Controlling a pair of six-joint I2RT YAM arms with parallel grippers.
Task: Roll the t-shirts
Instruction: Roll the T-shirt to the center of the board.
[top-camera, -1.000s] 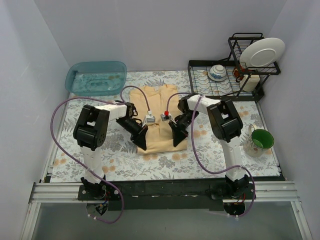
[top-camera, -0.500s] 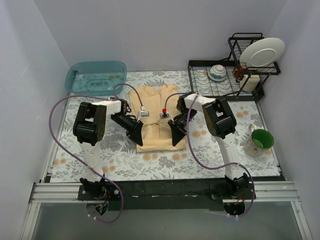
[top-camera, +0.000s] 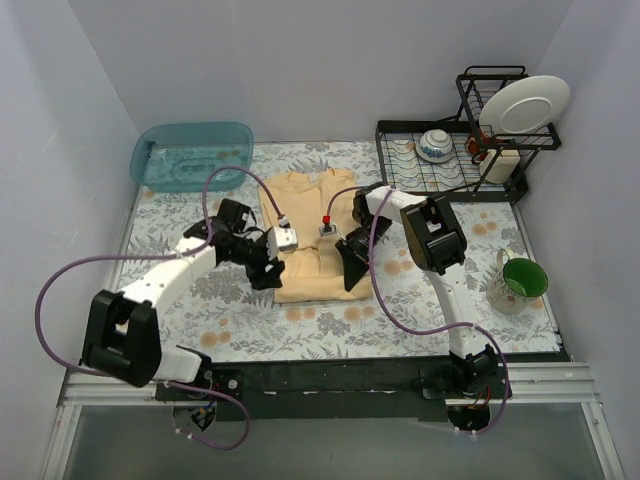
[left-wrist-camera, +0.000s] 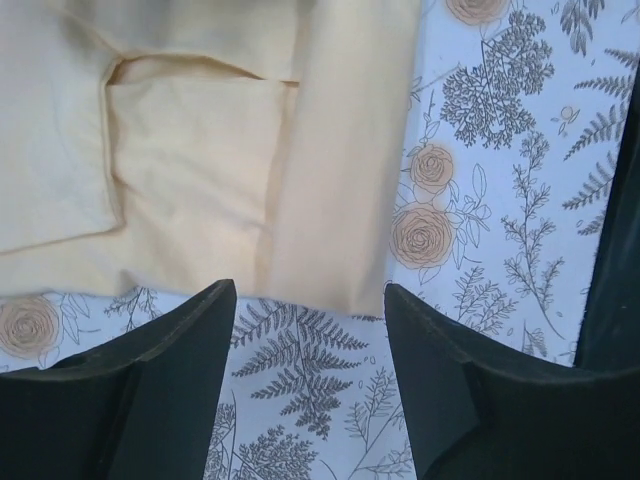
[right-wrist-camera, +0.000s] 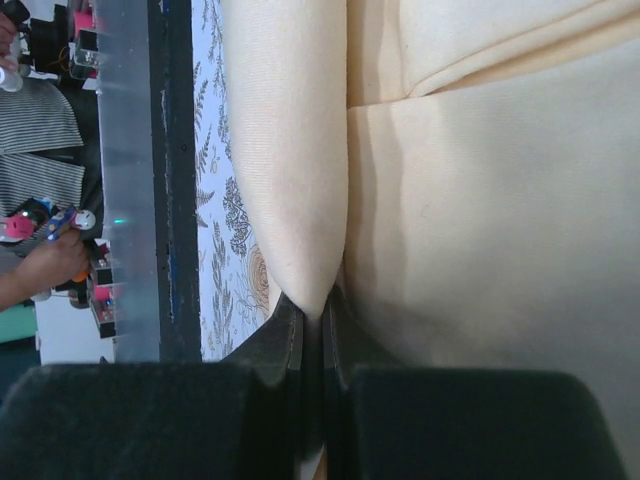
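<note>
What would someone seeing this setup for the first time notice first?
A pale yellow t-shirt lies partly folded in the middle of the flowered tablecloth. The right gripper pinches a fold on its right side; the left gripper hangs open by its left corner. A white plate stands in the dish rack, back right.

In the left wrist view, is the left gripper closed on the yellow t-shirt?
No, the left gripper has its jaws apart, and the edge of the t-shirt lies flat on the tablecloth at their tips, not pinched.
</note>
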